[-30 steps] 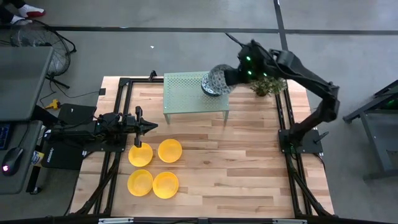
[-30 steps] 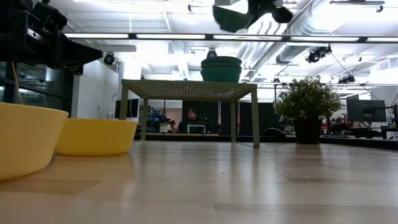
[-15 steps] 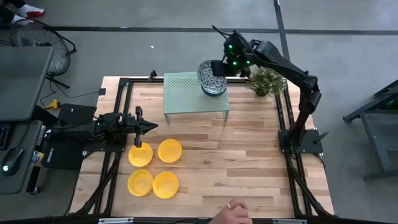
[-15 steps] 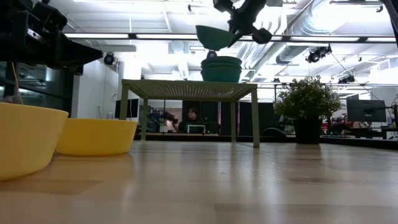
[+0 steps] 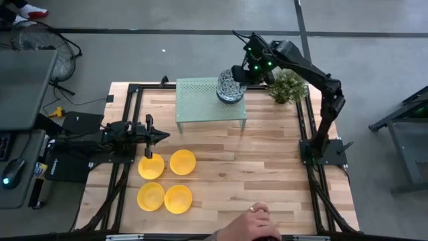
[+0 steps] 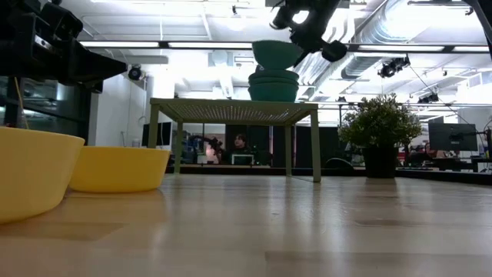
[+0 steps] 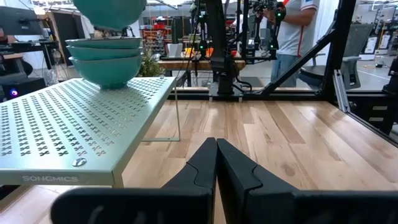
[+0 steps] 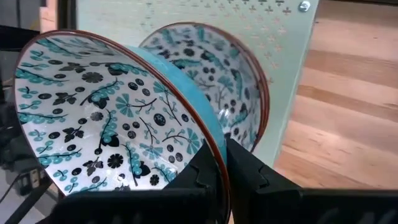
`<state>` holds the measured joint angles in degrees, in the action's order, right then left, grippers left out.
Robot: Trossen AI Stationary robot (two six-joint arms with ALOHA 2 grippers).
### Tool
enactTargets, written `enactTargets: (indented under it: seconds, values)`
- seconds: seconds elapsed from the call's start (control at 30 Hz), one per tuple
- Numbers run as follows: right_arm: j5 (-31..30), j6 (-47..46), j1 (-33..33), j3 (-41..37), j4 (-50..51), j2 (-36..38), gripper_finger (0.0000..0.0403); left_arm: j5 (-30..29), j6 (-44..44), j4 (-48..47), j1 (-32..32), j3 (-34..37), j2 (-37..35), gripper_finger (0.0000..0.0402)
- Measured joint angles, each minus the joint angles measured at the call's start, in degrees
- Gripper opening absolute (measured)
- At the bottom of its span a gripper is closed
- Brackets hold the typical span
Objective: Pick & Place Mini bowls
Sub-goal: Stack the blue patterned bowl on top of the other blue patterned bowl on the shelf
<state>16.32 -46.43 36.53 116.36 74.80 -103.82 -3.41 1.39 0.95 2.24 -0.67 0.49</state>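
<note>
My right gripper (image 5: 242,73) is shut on a blue-and-white patterned mini bowl (image 8: 106,112), held just above a stack of like bowls (image 6: 273,85) on the pale green rack (image 5: 204,100). The stack rests by its base on the rack's far right corner. In the low view the held bowl (image 6: 277,54) sits level, a small gap over the stack. Several yellow mini bowls (image 5: 182,161) stand on the table near my left gripper (image 5: 159,136), which waits shut beside them. My right gripper pinches the patterned bowl by its rim (image 8: 214,149), one finger (image 8: 208,171) inside the bowl and one (image 8: 252,177) outside its wall. The fingers come slanting down from the table's right side. The bowl is lifted clear, roughly level, directly over the stack.
A small potted plant (image 5: 287,87) stands right of the rack, close to my right arm. A person's hand (image 5: 257,217) reaches over the table's near edge. Bare wood lies between the rack and the near right part of the table (image 5: 267,167).
My right gripper has carried the patterned bowl down and toward the table's left, to a spot over the stack. The bowl was tipped half a second ago and now sits level just above the stack. A person's hand has come in at the near edge.
</note>
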Motion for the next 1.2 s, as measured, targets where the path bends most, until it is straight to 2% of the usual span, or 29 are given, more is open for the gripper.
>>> enactTargets:
  seconds: [0.47,1.2]
  values:
    - [2.13,2.75,2.0,-0.04,-0.05,-3.73,0.0008,-0.65,0.0,0.13,0.0,0.0,0.0,0.0007]
    - [1.36,6.0,2.84,-0.04,0.35,-3.86,0.0031,-0.78,0.02,0.13,0.0,0.0,0.0,0.0007]
